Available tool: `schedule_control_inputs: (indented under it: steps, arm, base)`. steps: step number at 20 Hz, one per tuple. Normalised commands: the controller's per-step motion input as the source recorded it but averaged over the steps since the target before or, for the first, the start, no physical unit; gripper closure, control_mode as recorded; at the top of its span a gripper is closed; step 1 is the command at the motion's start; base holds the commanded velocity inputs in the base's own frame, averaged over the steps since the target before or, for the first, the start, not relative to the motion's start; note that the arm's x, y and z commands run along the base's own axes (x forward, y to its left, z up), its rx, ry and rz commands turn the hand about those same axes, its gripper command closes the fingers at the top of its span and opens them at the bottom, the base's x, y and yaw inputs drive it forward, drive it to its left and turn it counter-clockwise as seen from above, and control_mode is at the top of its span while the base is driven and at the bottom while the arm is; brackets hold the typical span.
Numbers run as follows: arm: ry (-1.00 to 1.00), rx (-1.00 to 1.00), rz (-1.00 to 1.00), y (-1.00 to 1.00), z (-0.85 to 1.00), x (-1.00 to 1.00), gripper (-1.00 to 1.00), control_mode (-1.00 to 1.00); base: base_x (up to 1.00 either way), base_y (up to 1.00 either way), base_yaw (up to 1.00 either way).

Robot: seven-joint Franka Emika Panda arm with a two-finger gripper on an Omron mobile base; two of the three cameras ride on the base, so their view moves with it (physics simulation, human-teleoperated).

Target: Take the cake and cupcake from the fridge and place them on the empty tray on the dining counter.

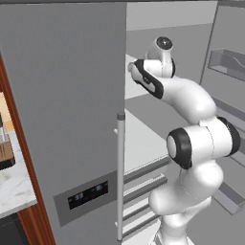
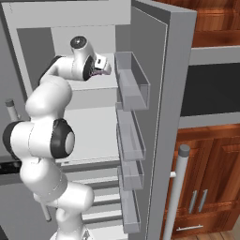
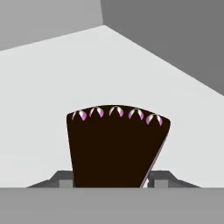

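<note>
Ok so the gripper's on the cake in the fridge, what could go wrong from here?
1. The gripper shows little of its fingers either side of the cake, so the slice could slip or tip as it lifts off the shelf.
2. The hand is deep inside the fridge, close to the door bins; pulling back carelessly could knock the cake against them.

Carrier is a pale grey fridge shelf point(image 3: 48, 87), upper level inside the fridge point(image 2: 154, 56). In the hand view its back edge meets the darker walls from about 9 to 3 o'clock, with the corner at 12. The dark-brown cake point(image 3: 116, 148) with pink-white dots along its far edge sits directly on the shelf at 6 o'clock. Rest of the visible surface is plain, flat and evenly lit.
</note>
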Motion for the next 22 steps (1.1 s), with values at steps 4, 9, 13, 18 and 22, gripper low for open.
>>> schedule_control_inputs:
  steps: [4,9,13,18,22]
  arm:
    - [-0.21,0.0,0.0,0.0,0.05,-0.31,1.0,-1.0]
    - [-0.12,-0.05,0.01,0.0,0.25,-0.69,1.0,-1.0]
    - [0.0,0.0,0.0,0.0,0.62,-0.94,1.0,-1.0]
    - [-0.05,-0.03,0.01,0.0,0.21,-1.0,1.0,-1.0]
    - [-0.04,-0.02,0.01,0.0,0.19,-1.0,1.0,-1.0]
  base:
    - [0.0,0.0,0.0]
    - [0.0,0.0,0.0]
    - [0.0,0.0,0.0]
    - [0.0,0.0,0.0]
    - [0.0,0.0,0.0]
